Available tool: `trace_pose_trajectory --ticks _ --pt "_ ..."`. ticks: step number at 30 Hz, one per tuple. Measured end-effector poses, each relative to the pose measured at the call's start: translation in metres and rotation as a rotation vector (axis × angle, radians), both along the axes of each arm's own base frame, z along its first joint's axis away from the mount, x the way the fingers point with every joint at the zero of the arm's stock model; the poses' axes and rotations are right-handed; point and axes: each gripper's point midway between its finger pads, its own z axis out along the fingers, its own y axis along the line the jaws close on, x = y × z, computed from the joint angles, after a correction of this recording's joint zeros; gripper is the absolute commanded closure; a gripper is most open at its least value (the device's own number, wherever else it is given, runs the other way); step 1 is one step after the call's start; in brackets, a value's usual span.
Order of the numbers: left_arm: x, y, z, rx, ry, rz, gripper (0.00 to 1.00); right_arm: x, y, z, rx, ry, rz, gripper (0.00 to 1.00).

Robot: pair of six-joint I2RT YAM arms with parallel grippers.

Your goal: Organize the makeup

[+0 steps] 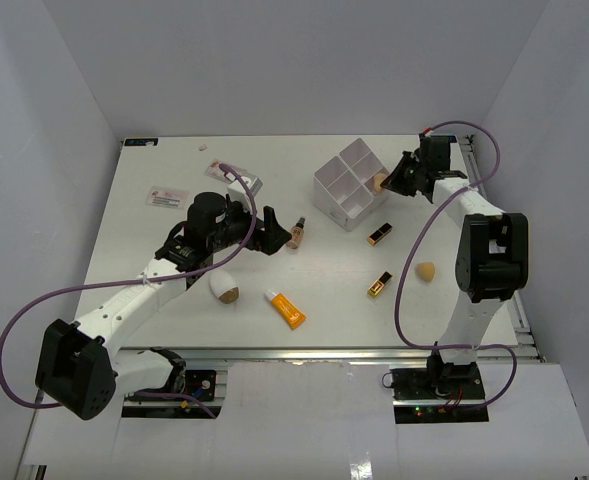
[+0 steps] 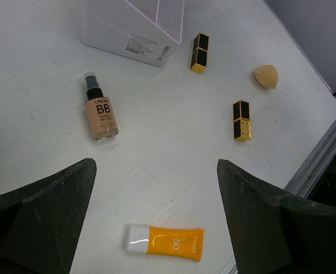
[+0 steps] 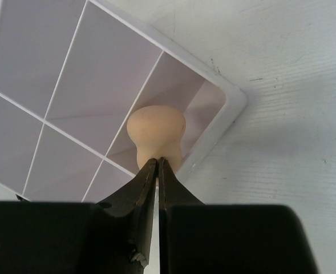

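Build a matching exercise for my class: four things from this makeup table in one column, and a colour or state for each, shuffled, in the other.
Column one
1. orange tube
2. BB cream bottle
3. right pincer
4. left pincer

Column two
A. wide open, empty
B. shut on a tan sponge over the white box
C. lying flat, white cap
D. lying flat, dark cap

Pairs: 1-C, 2-D, 3-B, 4-A

The orange tube (image 2: 165,242) lies well below my left fingers (image 2: 36,222); bare bench (image 2: 168,171) ahead until the bottle (image 2: 101,111) and box (image 2: 128,34) block the way.
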Motion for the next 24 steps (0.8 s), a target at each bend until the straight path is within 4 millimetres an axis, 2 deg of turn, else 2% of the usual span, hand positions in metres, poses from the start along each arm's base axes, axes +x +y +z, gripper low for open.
trace_pose_trajectory --ticks 3,15,24 --pt "0.0 0.0 0.0 0.002 0.0 -0.001 0.02 0.001 0.0 0.002 0.019 -0.001 -0.023 0.87" --pt "0.0 0.0 0.0 0.005 -0.003 -0.002 0.02 0.008 -0.004 0.005 0.055 -0.001 -0.107 0.9" --pt "0.0 0.0 -0.001 0.005 -0.003 -0.002 0.02 0.011 -0.01 -0.001 0.05 0.014 -0.16 0.9"
